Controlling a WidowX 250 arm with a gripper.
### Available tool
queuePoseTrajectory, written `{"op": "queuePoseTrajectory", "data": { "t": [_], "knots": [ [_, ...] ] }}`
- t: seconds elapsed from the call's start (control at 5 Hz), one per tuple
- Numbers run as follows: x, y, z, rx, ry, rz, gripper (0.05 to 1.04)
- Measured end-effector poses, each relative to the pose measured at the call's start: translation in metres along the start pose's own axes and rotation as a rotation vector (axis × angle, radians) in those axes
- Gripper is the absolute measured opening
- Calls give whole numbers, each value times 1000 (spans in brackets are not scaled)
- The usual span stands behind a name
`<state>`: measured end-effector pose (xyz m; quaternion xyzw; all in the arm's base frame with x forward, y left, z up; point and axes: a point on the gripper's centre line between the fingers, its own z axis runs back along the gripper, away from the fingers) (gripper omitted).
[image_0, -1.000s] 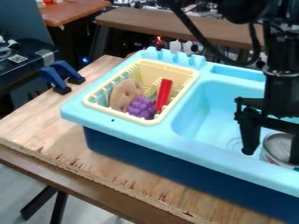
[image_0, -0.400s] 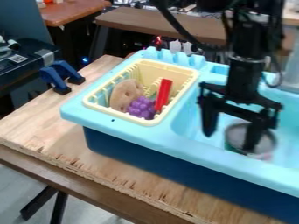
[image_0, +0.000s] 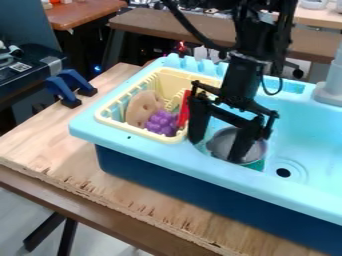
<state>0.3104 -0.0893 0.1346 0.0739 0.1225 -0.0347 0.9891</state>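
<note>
While the gripper (image_0: 217, 149) hangs spread, can (image_0: 223, 142) close by, in sink (image_0: 304, 132)

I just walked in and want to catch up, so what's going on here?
A black two-finger robot gripper is down at a round, grey-topped container in a light-blue plastic toy sink. Its fingers are apart, one over the container's top and the other beside it, near a pale-yellow plastic basket. I can't tell whether it has a grip. The basket holds a purple bunch of toy grapes.
</note>
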Motion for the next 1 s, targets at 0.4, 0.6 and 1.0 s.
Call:
{"op": "queuePoseTrajectory", "data": {
  "t": [0.4,0.6,1.0],
  "knots": [
    [-7,10,1,14,50,8,999],
    [-11,9,31,-19,-105,3,999],
    [-40,-8,90,-63,-428,-58,999]
  ]
}}
